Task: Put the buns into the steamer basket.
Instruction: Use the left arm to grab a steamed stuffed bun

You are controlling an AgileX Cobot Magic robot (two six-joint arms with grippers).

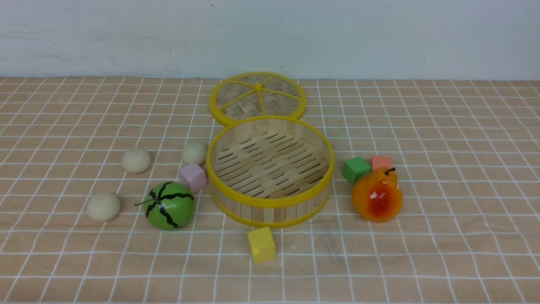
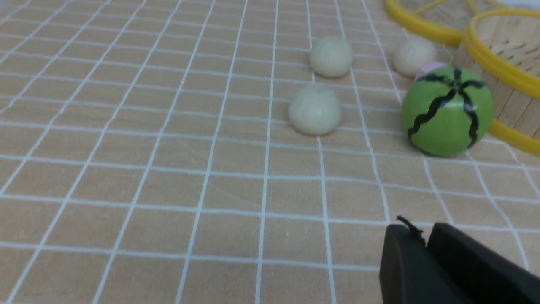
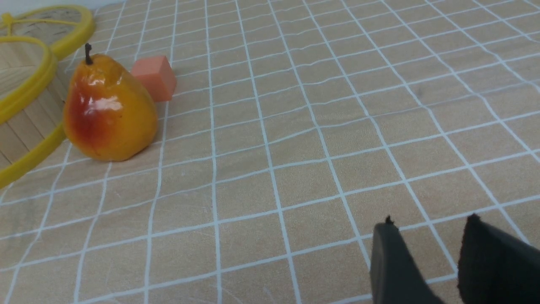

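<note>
Bamboo slats and yellow rims: the steamer basket (image 1: 270, 210) sits mid-frame in the front view, with its lid (image 1: 257, 99) flat behind it. One bun (image 1: 194, 153) rests just beside the basket's left rim, a second bun (image 1: 136, 160) further left, and a third bun (image 1: 103, 207) lower left near the watermelon toy (image 1: 169, 205). All three lie on the worktop (image 1: 443, 236). Lower right of its wrist view, the left hand (image 2: 424, 238) is pressed almost closed and empty. The right hand (image 3: 430, 230) stands slightly parted, gripping nothing, well apart from the pear (image 3: 107, 112).
</note>
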